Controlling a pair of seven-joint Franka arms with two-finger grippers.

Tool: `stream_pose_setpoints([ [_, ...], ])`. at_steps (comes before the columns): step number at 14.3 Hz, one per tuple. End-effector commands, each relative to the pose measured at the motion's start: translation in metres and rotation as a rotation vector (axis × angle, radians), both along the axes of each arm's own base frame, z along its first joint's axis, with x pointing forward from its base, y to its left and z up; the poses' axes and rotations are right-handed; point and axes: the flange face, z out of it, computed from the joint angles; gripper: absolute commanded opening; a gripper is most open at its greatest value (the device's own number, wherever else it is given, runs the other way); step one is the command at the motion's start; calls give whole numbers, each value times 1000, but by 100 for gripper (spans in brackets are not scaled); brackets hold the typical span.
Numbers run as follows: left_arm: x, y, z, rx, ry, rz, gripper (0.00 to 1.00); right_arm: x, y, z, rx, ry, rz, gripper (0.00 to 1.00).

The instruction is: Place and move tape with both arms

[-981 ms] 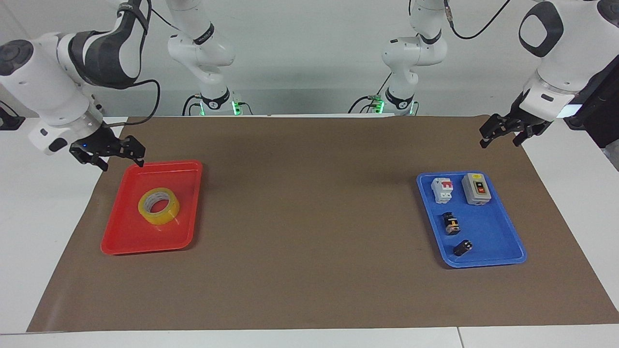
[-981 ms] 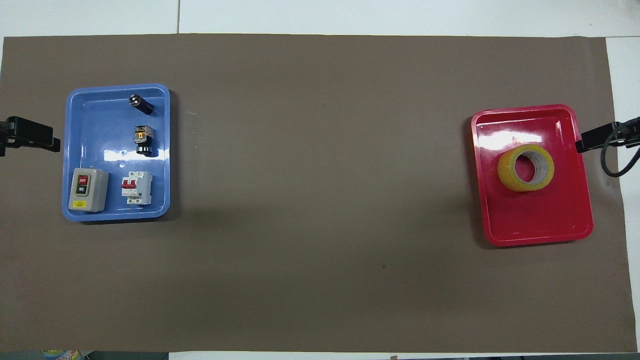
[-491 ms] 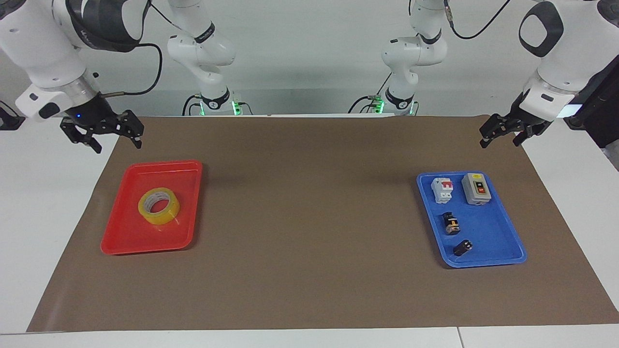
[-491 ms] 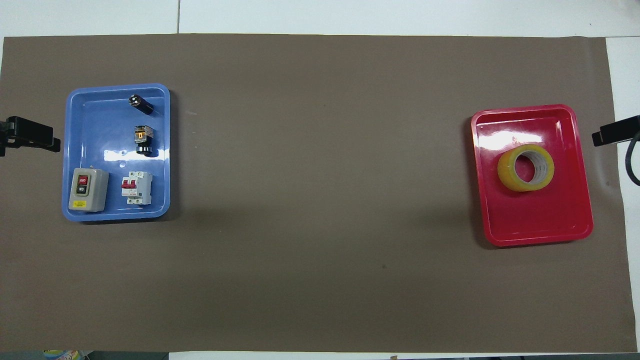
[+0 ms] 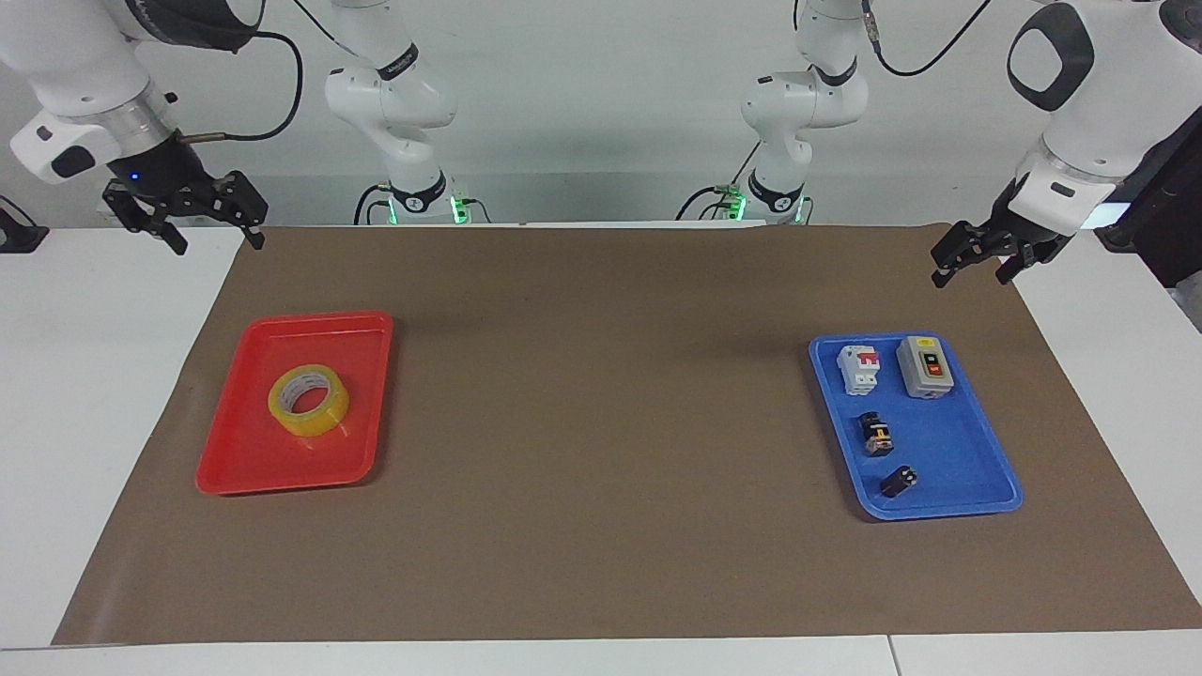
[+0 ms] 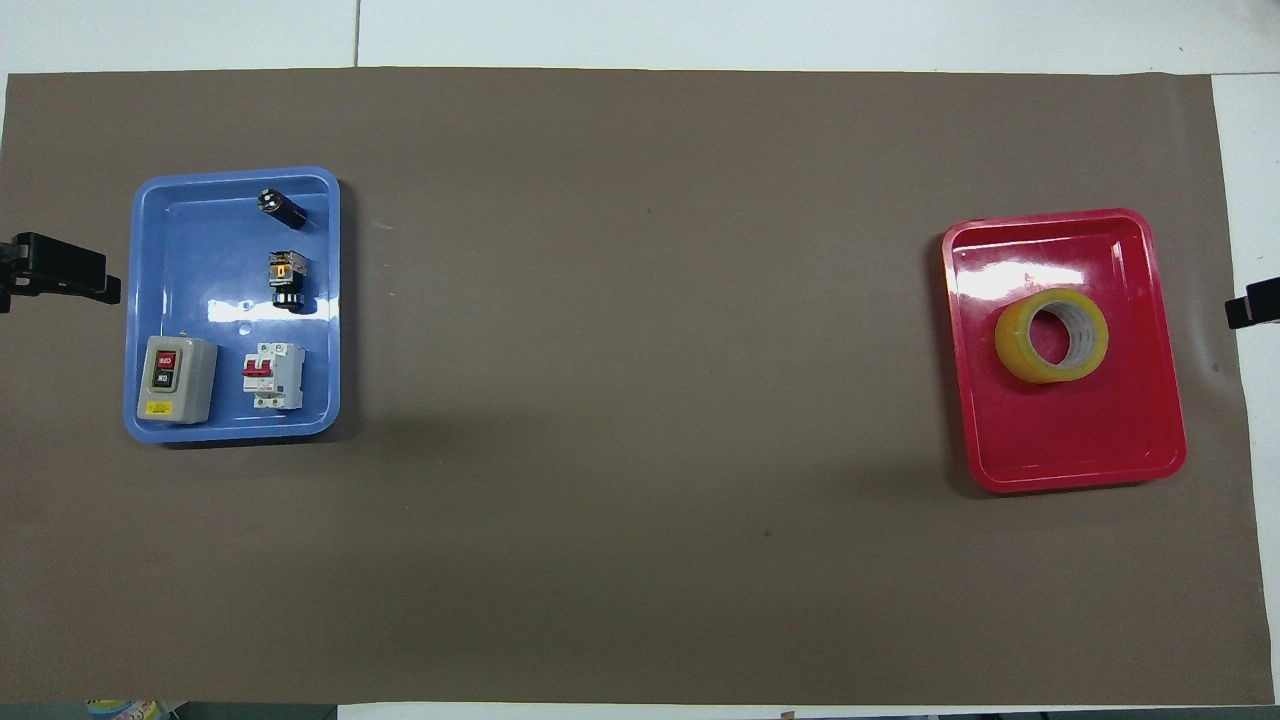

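Observation:
The tape [image 5: 308, 401], a yellowish ring with a white core, lies flat in the red tray [image 5: 246, 464] at the right arm's end of the table; it also shows in the overhead view [image 6: 1051, 335] in the tray [image 6: 1075, 452]. My right gripper [image 5: 216, 235] is open and empty, raised over the mat's side edge, well apart from the tray. Only its tip [image 6: 1252, 311] shows in the overhead view. My left gripper [image 5: 971, 273] is open and empty, and waits over the mat's edge beside the blue tray; it also shows in the overhead view [image 6: 62, 277].
A blue tray [image 5: 948, 496] at the left arm's end holds a grey switch box [image 5: 926, 367], a circuit breaker [image 5: 860, 368] and two small black parts. Two smaller white arms [image 5: 413, 178] [image 5: 778, 178] stand at the robots' edge. A brown mat [image 5: 601, 422] covers the table.
My right gripper has risen and drawn back from the red tray's corner toward the robots' edge of the table. The tape and my left arm have not moved.

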Motion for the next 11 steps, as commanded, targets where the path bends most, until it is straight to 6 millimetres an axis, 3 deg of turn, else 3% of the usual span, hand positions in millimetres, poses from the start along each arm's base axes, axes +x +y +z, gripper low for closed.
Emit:
stream_pose_setpoints([
  [1,-6,1,2,-16,-8,-5,100,-10,15,-4,-23,55,8,100],
  [4,-6,1,2,-16,-8,-5,100,-9,14,-17,-48,-11,15,100],
  [11,-6,1,2,-16,-8,-5,100,-10,11,-11,-78,16,15,100],
])
